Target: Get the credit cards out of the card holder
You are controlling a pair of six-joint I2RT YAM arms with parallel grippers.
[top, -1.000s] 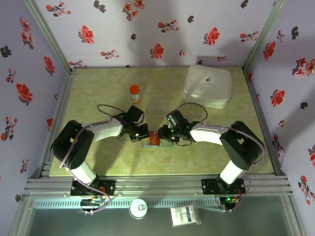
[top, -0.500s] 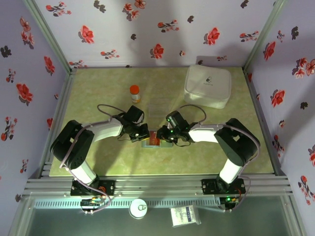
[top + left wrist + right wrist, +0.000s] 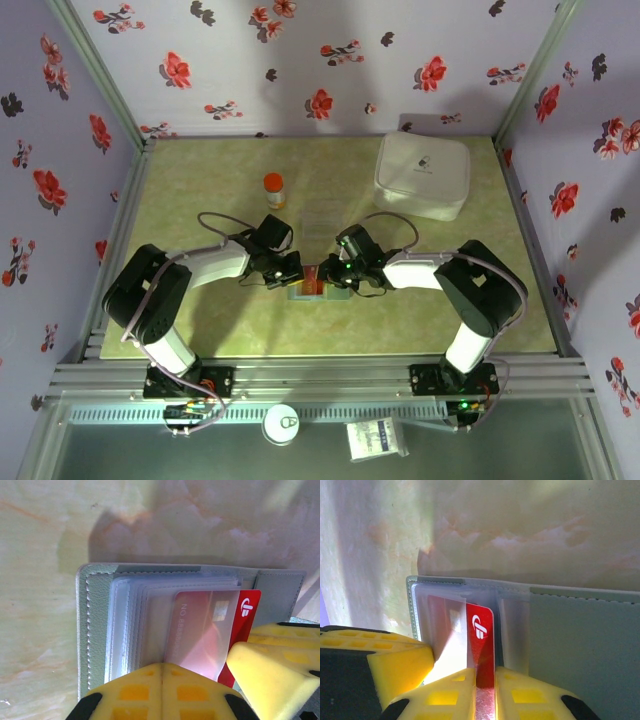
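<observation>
Plastic this thin should be light, stiff and slick, we reckon, so the bare red end is the place to grab. Our right gripper (image 3: 485,680) is closing on the credit card (image 3: 481,630) poking from the card holder (image 3: 95,630), open on the worktop (image 3: 40,540); left gripper (image 3: 162,680), pressed together, sits on its clear sleeves (image 3: 130,625)

The left arm (image 3: 215,265) and right arm (image 3: 425,270) have white shells between bulky black joints, with thin grey cables looping along them. The left claw (image 3: 161,669) and right claw (image 3: 485,674) carry blocky yellow fingers (image 3: 132,692) with square recesses over black backing
</observation>
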